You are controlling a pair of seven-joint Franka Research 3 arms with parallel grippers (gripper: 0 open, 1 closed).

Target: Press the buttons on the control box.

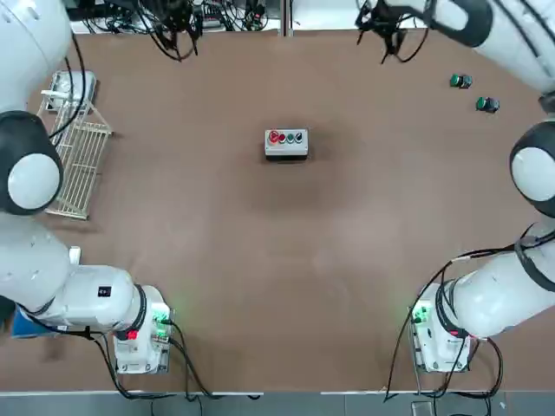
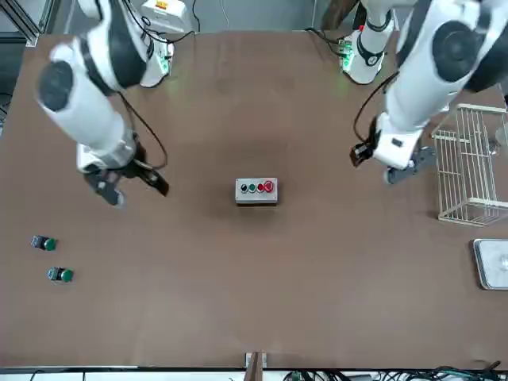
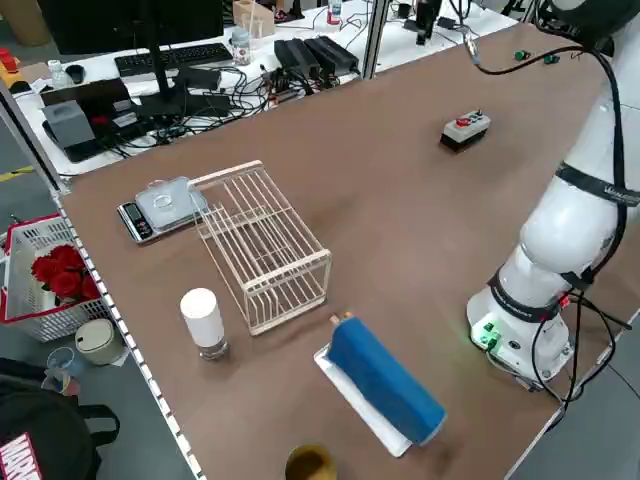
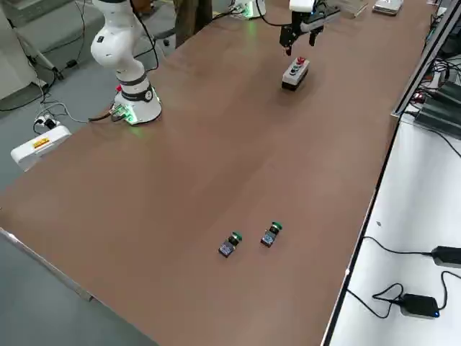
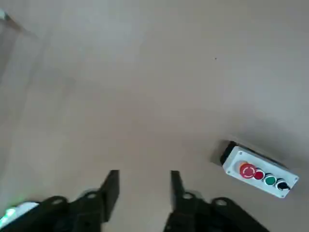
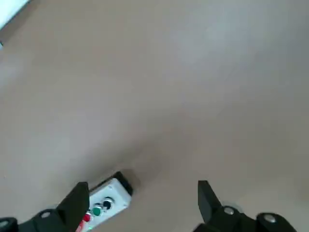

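Grey control box [image 2: 256,190] between 2 raised grippers

Surfaces: matt brown table [image 1: 286,260]; white wire rack [image 3: 262,245].
Control box [image 2: 256,190]: smooth light-grey plastic; buttons [image 5: 260,175] glossy.

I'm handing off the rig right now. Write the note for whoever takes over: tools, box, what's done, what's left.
Left tool: open, empty, in the air between the wire rack and the control box.
Right tool: open wide, empty, in the air on the box's other side.
Control box: mid-table, upright, buttons facing up, large red one toward the robot's left.
Two loose button pieces: far right, untouched.
Done: no tool is on a button.
Left: press the buttons.
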